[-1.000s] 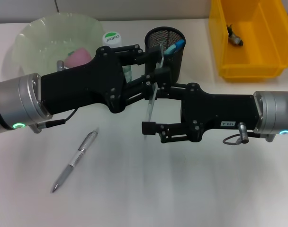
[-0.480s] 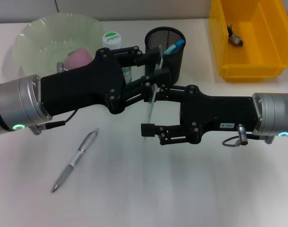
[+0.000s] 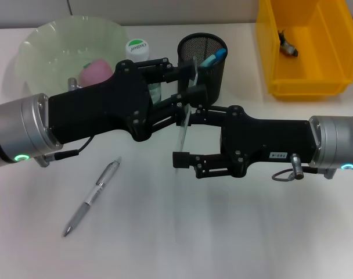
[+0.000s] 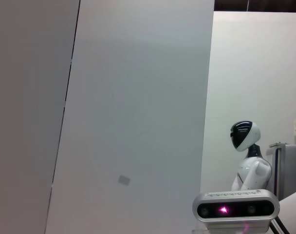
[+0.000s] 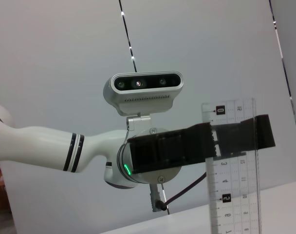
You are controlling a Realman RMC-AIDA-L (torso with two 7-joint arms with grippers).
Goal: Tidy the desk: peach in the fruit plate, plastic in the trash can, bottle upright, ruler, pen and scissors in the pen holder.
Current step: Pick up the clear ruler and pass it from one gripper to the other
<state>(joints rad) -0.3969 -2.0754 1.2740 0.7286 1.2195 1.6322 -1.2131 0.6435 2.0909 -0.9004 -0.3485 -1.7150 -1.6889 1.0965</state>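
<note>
1. Head view: the clear, flat plastic ruler (image 3: 183, 129) stands upright just in front of the black mesh pen holder (image 3: 202, 61), where the two arms meet. The left pincer (image 3: 191, 81) looks clamped on the ruler's upper part, next to the holder's rim. The right pincer (image 3: 182, 136) sits lower in front of the holder with its fingers spread wide, one by the ruler and the other well clear of it, so I'd call it open and holding nothing.

2. Left wrist view: wall panels, a camera head (image 4: 235, 210) and a white humanoid robot. No ruler and no fingers, so no help on the grip.

3. Right wrist view: the ruler shows up close (image 5: 233, 168), with a black finger (image 5: 221, 144) of the left pincer pressed flat across its face, well up the blade.

4. Handling guess: it's light, thin, a bit bendy and slick, so it could easily swivel in the grip. I'd pinch the flat faces high up, leaving the lower end free to drop into the holder.

5. Also in front of the holder, a silver pen (image 3: 90, 197) lies on the pale surface (image 3: 234, 232).
</note>
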